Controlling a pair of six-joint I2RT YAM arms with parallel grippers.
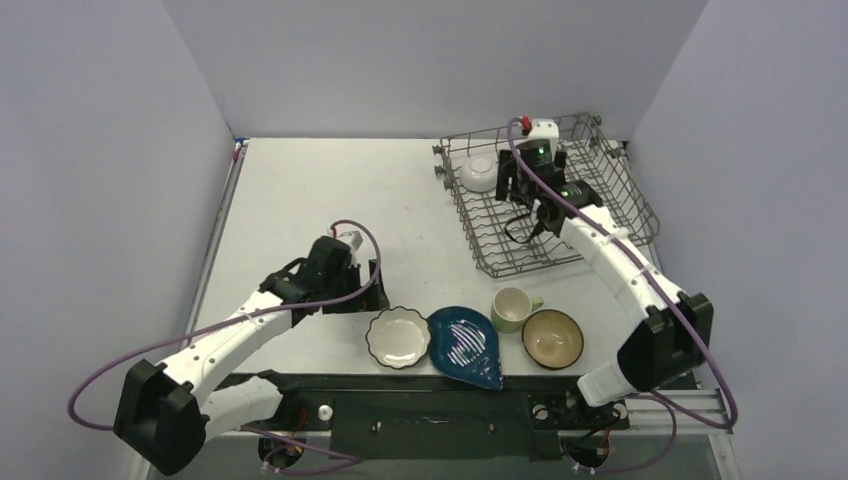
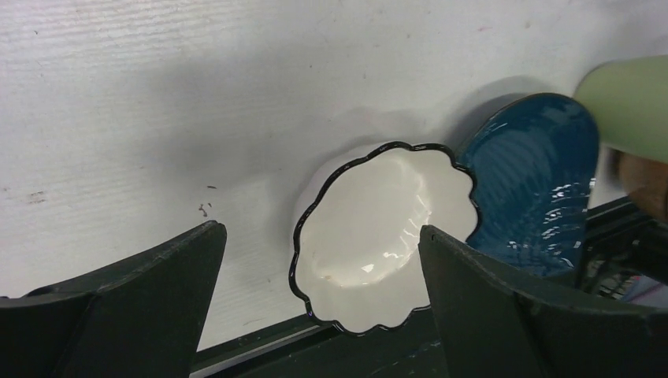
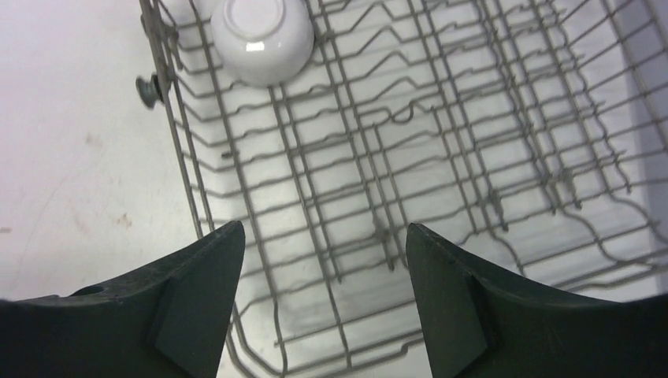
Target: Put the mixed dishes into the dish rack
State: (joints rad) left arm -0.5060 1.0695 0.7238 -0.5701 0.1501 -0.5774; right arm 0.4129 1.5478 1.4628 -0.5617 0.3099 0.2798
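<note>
Pale grey walls close in a white tabletop [image 1: 330, 200] on three sides, with the dish rack [image 1: 640, 215] standing at its far right corner.

By my reading the loading has barely begun, with one piece of five in place. The small white bowl [image 1: 478, 171] sits in the far left corner of the rack, and the right wrist view shows its foot ring, so it seems to lie mouth down among the tines. The other four pieces wait in a row along the near edge of the tabletop, outside the rack. From left to right these are the white scalloped plate [image 1: 398, 337], the dark blue leaf-shaped dish [image 1: 466, 345], the pale green mug [image 1: 513, 309] and the brown bowl [image 1: 552, 338]. The plate and the leaf dish look to be touching at their rims. The mug stands just beside the brown bowl, a little farther back.

The right end effector [image 3: 324, 232] hangs over the rack's wire floor near the white bowl, its fingers apart with nothing between them. The left end effector [image 2: 319, 230] is spread wide and aimed down at the scalloped plate, gripping nothing. I judge that plate to be the likely next pick.

The count is two bowls, one plate, one leaf-shaped dish and one mug, making five dishes. There is one rack, and two arms each carry one end effector.
</note>
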